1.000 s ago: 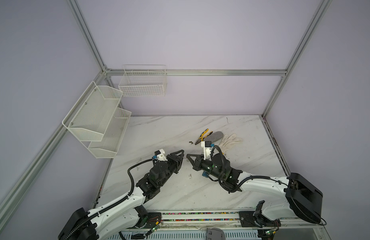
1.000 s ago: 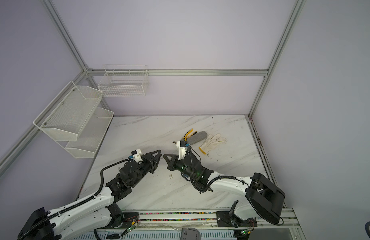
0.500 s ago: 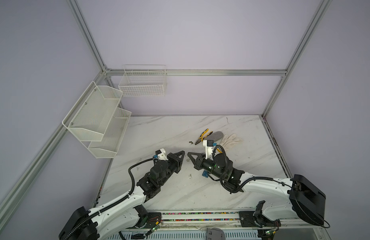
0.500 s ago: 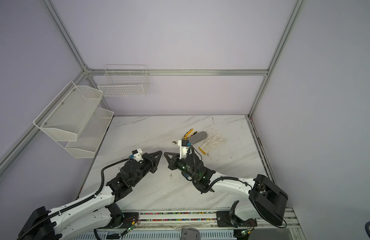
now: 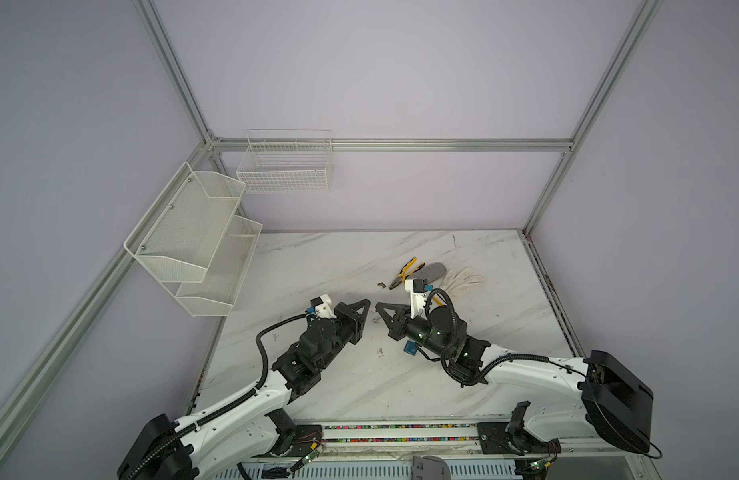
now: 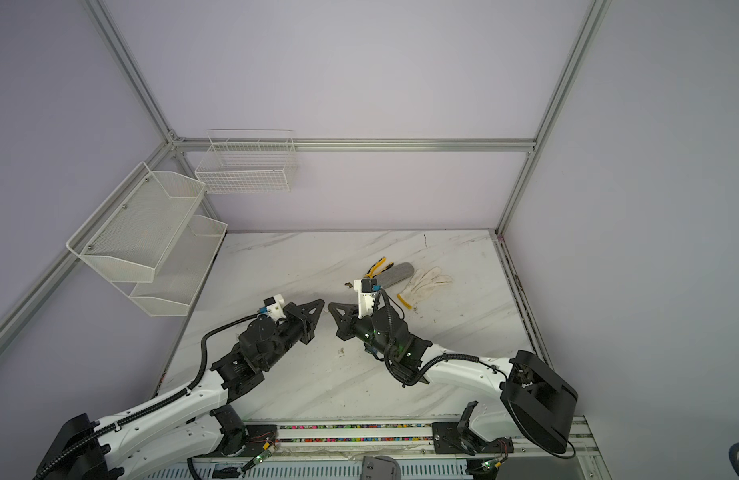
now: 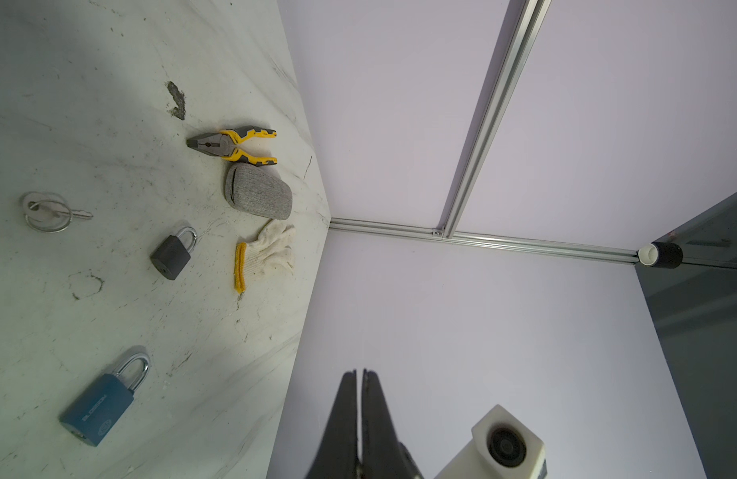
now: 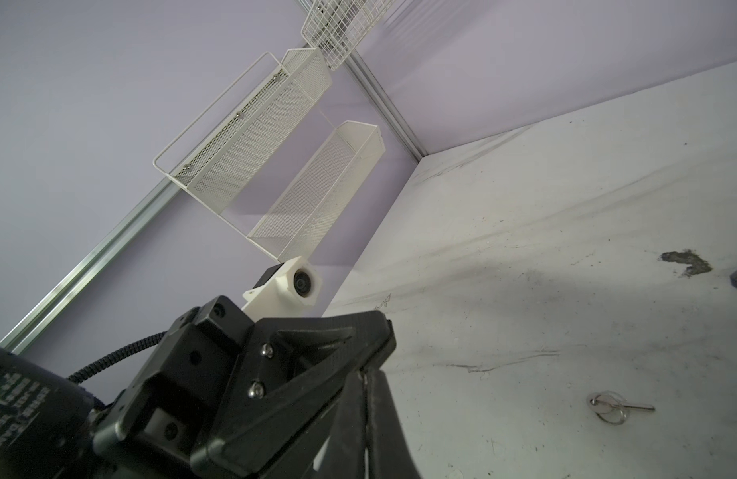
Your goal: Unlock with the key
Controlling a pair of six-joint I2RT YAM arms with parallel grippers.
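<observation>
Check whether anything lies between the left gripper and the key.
Nothing visible does. In the left wrist view the key lies alone on the table, apart from the grey padlock and blue padlock. The left gripper is shut and empty.

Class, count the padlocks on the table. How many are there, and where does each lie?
2. The dark grey padlock lies between the key and the white glove. The blue padlock lies apart from it. Both show in the left wrist view; others may be hidden.

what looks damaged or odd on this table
The tabletop has a dark gouge in its surface near the nose of the pliers, where the white finish looks chipped away. Scuffs and stains mark the rest; nothing is spilled or tipped.
</observation>
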